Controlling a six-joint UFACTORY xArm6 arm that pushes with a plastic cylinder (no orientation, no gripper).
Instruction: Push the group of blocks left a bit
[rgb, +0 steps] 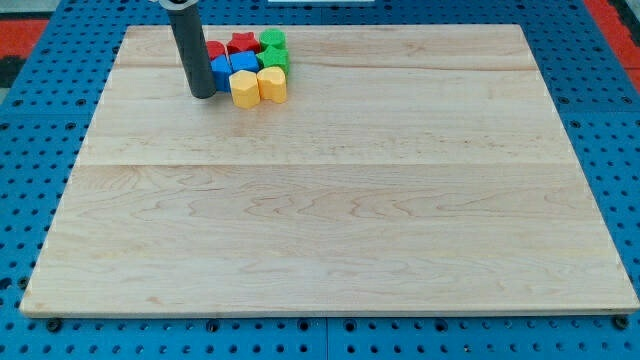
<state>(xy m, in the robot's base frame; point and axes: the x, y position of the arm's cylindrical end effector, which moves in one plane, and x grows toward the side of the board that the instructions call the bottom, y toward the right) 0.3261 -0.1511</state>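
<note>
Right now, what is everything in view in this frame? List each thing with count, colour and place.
Red blocks: two, red, top of the cluster near the board's top edge; one is star-like.
Green blocks: two, green, the cluster's right side.
Blue blocks: two, blue, the cluster's middle and left.
Yellow blocks: two, yellow, the cluster's bottom.
Wooden board: one, pale wood, fills the view.
Perforated base: one, blue, around the board.
My tip: one, dark rod, at the cluster's left side.

Straight dark grey rod (190, 50), matte.
</note>
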